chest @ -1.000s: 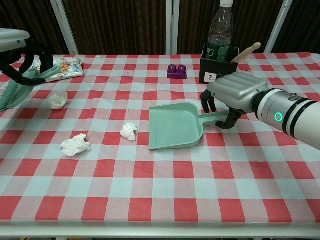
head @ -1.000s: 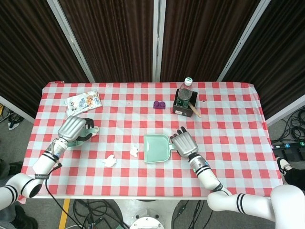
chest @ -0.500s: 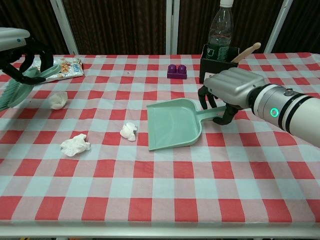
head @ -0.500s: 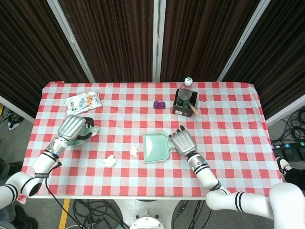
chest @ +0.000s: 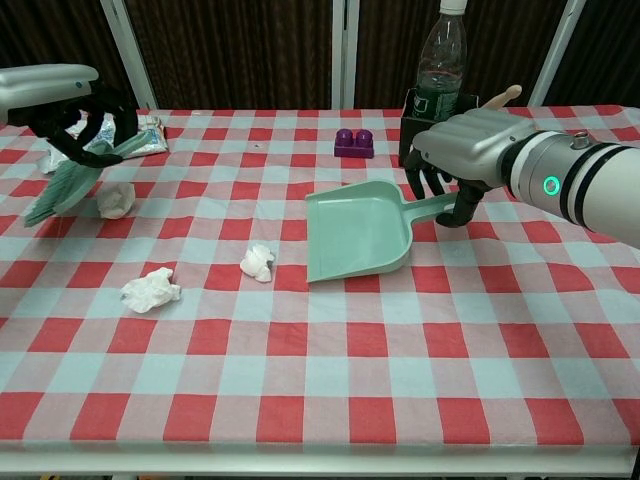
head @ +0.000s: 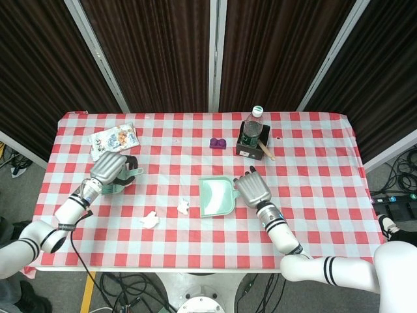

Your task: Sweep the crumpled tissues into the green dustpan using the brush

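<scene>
The left hand's (chest: 70, 105) fingers (chest: 105, 125) wrap tight around the brush (chest: 65, 180) above the desk (chest: 320, 400), ready to push the crumpled tissues (chest: 150, 290) toward the green dustpan (chest: 355, 235), which the right hand (chest: 465, 150) holds by its handle.

Both hands have a brushed silver metal back with dark black fingers beneath. The right hand (chest: 468, 158) joins a glossy white forearm through black bands, with a small round green light glowing on the wrist. The left hand (head: 108, 167) leads to a white arm ringed with black stripes.
</scene>
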You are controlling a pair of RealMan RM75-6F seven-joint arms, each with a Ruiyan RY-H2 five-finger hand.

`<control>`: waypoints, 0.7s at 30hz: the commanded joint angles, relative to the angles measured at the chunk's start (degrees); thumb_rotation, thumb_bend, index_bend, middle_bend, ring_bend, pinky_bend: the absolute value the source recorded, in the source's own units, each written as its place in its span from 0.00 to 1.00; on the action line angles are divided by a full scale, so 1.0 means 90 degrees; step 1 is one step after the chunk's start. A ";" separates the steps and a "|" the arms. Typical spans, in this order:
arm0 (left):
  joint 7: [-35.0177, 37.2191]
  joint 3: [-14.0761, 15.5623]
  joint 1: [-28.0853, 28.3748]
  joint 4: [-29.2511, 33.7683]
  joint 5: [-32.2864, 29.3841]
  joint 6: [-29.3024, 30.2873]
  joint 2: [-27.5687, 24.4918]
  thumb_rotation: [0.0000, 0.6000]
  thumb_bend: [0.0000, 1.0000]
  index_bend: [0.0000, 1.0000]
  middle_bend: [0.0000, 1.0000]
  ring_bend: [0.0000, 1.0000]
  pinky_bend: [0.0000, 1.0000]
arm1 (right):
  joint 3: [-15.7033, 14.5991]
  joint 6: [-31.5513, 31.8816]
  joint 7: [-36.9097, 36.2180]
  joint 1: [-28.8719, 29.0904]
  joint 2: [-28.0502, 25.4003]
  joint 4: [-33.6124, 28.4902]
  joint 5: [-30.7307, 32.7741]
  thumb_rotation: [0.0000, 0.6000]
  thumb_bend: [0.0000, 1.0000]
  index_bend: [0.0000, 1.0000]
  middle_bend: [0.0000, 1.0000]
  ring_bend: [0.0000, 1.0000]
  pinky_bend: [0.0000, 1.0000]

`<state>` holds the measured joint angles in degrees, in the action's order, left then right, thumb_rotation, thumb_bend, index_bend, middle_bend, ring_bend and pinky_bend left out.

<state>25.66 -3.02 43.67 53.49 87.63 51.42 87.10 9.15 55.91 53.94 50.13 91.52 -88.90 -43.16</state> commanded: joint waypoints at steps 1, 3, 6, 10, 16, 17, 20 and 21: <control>0.0269 0.0089 0.0124 -0.0264 0.0124 -0.0067 0.0254 1.00 0.50 0.55 0.56 0.66 0.91 | -0.0022 0.0028 0.0015 0.0083 0.0064 0.0033 0.0116 1.00 0.39 0.63 0.56 0.37 0.20; 0.0417 0.0130 0.0148 -0.0348 0.0170 -0.0056 0.0345 1.00 0.50 0.55 0.56 0.66 0.91 | -0.0037 0.0023 -0.0013 0.0122 0.0115 0.0075 0.0146 1.00 0.39 0.63 0.56 0.37 0.20; 0.0727 0.0203 0.0171 -0.0343 0.0260 0.0008 0.0414 1.00 0.50 0.56 0.56 0.66 0.91 | -0.0080 0.0026 -0.0038 0.0190 0.0206 0.0132 0.0128 1.00 0.39 0.63 0.56 0.37 0.20; 0.1071 0.0316 0.0190 -0.0185 0.0454 0.0235 0.0428 1.00 0.50 0.56 0.56 0.66 0.91 | -0.0113 0.0033 -0.0076 0.0287 0.0358 0.0239 0.0094 1.00 0.39 0.63 0.56 0.37 0.20; 0.1470 0.0401 0.0256 0.0096 0.0642 0.0485 0.0454 1.00 0.50 0.56 0.56 0.65 0.91 | -0.0141 0.0018 -0.0139 0.0399 0.0552 0.0388 0.0098 1.00 0.39 0.63 0.56 0.37 0.20; 0.1525 0.0404 0.0263 0.0135 0.0662 0.0530 0.0463 1.00 0.50 0.56 0.56 0.65 0.91 | -0.0143 0.0020 -0.0158 0.0408 0.0572 0.0403 0.0095 1.00 0.40 0.63 0.56 0.37 0.20; 0.1774 0.0404 0.0298 0.0332 0.0737 0.0699 0.0435 1.00 0.50 0.56 0.56 0.65 0.91 | -0.0152 0.0008 -0.0240 0.0431 0.0627 0.0459 0.0070 1.00 0.41 0.63 0.56 0.37 0.20; 0.1819 0.0407 0.0309 0.0394 0.0768 0.0755 0.0405 1.00 0.50 0.56 0.56 0.65 0.91 | -0.0157 -0.0001 -0.0266 0.0438 0.0644 0.0485 0.0057 1.00 0.41 0.63 0.56 0.37 0.20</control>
<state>41.25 0.57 46.21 56.23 94.05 57.45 91.01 7.78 55.96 51.68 54.00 97.19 -84.67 -42.54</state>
